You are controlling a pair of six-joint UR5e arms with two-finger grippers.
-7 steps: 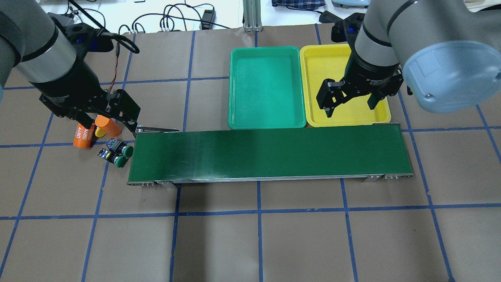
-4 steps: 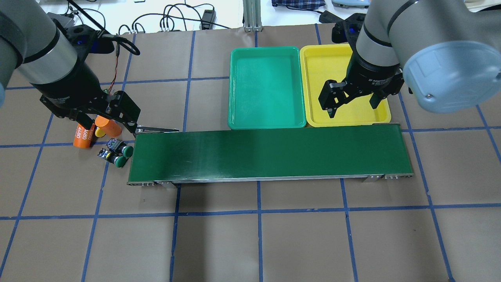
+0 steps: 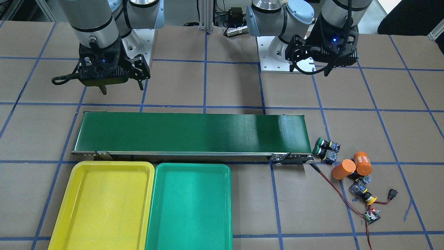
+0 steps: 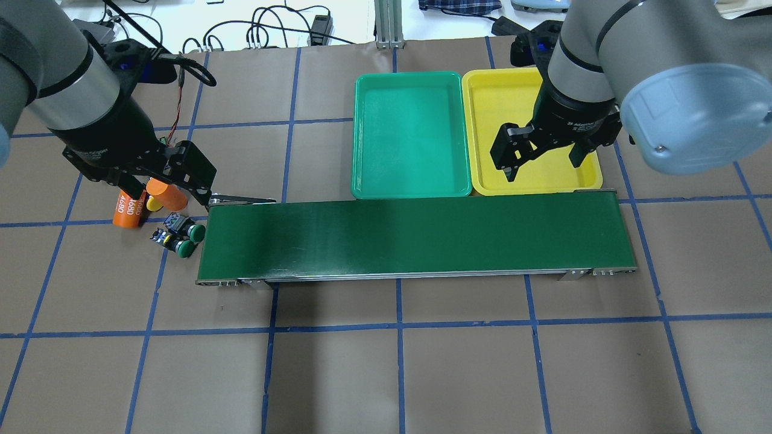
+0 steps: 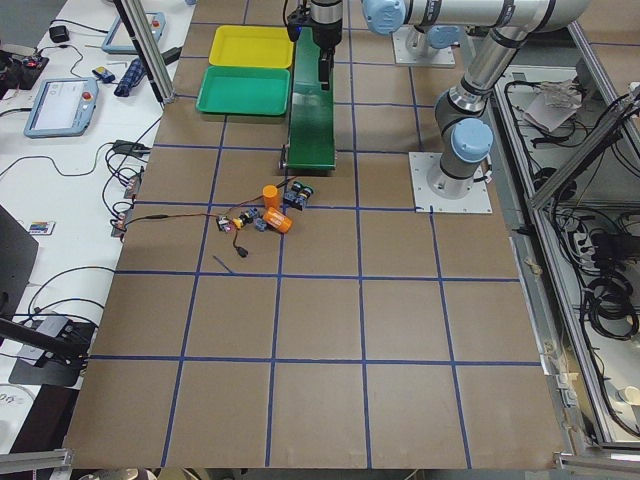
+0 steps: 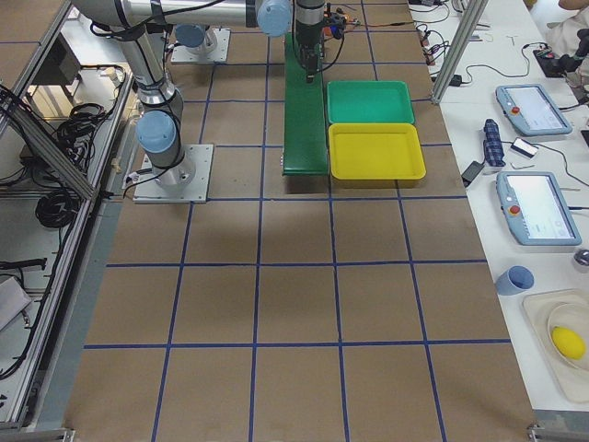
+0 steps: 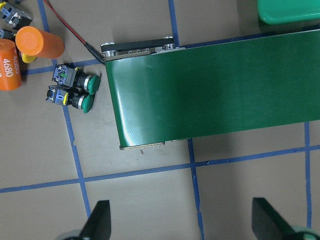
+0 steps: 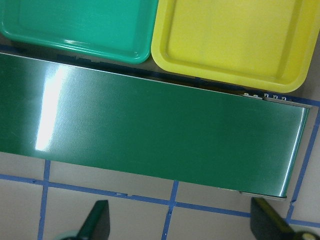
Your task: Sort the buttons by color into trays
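Seen from overhead, the left arm covers most of the yellow-capped buttons (image 3: 363,189) beside the orange cylinders (image 3: 352,166). The green-capped buttons (image 7: 75,90) lie together at the conveyor belt (image 7: 215,90) end, well apart from the wide, empty left gripper (image 7: 181,226). The right gripper (image 8: 180,224), equally wide and empty, hangs high above the belt, beside the yellow tray (image 3: 100,201) and green tray (image 3: 189,205). Nothing has shifted since a second ago.

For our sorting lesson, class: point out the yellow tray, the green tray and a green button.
yellow tray (image 3: 104,208), front-facing view, bare floor.
green tray (image 3: 189,208), front-facing view, bare floor.
green button (image 7: 92,83), left wrist view, its cap.
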